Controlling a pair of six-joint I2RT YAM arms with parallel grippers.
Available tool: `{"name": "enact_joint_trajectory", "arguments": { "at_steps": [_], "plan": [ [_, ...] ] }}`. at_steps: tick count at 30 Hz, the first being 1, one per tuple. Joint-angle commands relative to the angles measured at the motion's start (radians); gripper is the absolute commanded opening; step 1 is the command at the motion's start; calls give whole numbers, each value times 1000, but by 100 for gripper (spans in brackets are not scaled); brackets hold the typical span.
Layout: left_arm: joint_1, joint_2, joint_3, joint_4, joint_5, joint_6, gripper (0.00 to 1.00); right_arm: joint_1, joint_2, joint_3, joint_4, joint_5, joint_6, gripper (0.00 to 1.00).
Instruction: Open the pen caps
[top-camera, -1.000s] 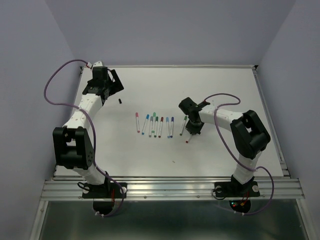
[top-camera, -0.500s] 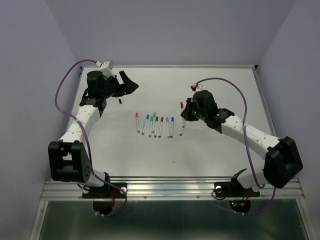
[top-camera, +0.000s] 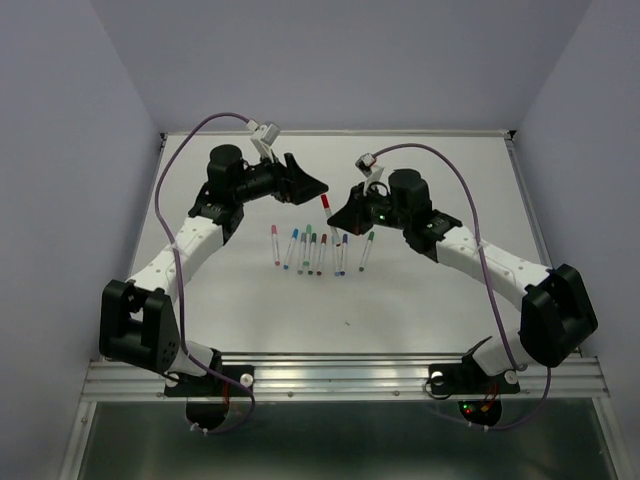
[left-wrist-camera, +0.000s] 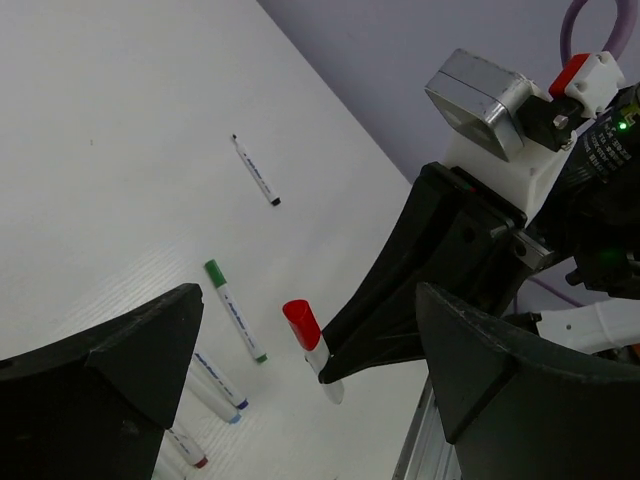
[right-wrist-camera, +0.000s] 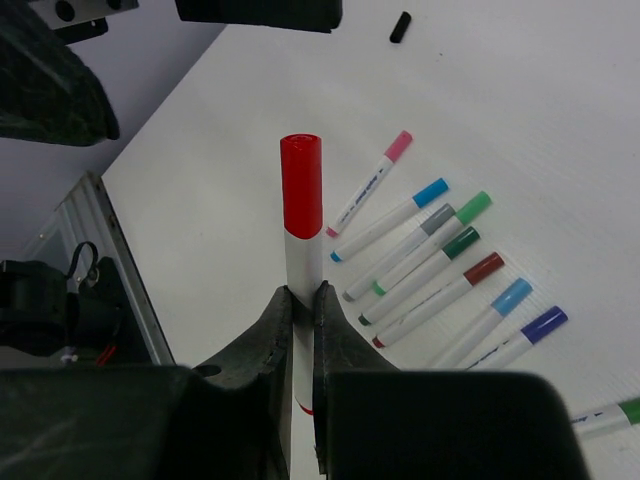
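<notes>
above the row of pens (top-camera: 310, 250), toward its far side, we hold one pen (right-wrist-camera: 302, 262) upright, its red cap (right-wrist-camera: 301, 185) on and pointing up. our right gripper (right-wrist-camera: 303, 300) is pinched narrow on the white barrel just below the cap. close beside the cap our left gripper (top-camera: 306, 186) hangs with its jaws spread wide, holding nothing; the cap shows between them, untouched. we judge the step to be uncapping this red pen. next we would bring the left jaws around the cap, close on it, and pull along the barrel's line while the right grip holds firm. a loose black cap (right-wrist-camera: 400, 26) lies on the table (top-camera: 450, 180) beyond the row.
</notes>
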Motion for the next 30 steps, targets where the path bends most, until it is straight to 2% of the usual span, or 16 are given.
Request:
{"name": "enact_joint_trajectory", "arguments": {
  "at_steps": [1,6,7,8,13,17,20,21,24,26,27,29,30],
  "plan": [
    [0,-35,7,69,14,-3,99,5,-10,57,134,-93,15,1],
    [-14,-7,12,67,16,-12,99,5,-18,50,182,-90,36,1],
    [-17,-6,13,67,18,-12,97,5,-19,51,188,-91,39,1],
    [-20,-3,15,69,16,-12,90,5,-16,54,190,-93,41,1],
    [-40,3,20,82,21,-21,89,5,7,76,200,-81,44,1],
    [-49,11,17,90,19,-28,79,5,21,90,204,-59,47,1],
    [-52,16,17,96,19,-34,67,5,37,100,210,-64,49,1],
    [-54,17,18,99,19,-37,58,5,40,106,208,-65,50,1],
    [-55,17,17,106,18,-43,43,5,57,113,205,-68,49,1],
    [-55,16,17,107,8,-43,36,5,60,113,202,-65,44,1],
    [-55,13,17,107,7,-46,26,5,62,113,200,-67,40,1],
    [-55,13,15,107,4,-45,13,5,63,113,194,-74,38,1],
    [-55,10,15,107,-5,-51,0,5,64,111,194,-85,35,1]
  ]
}}
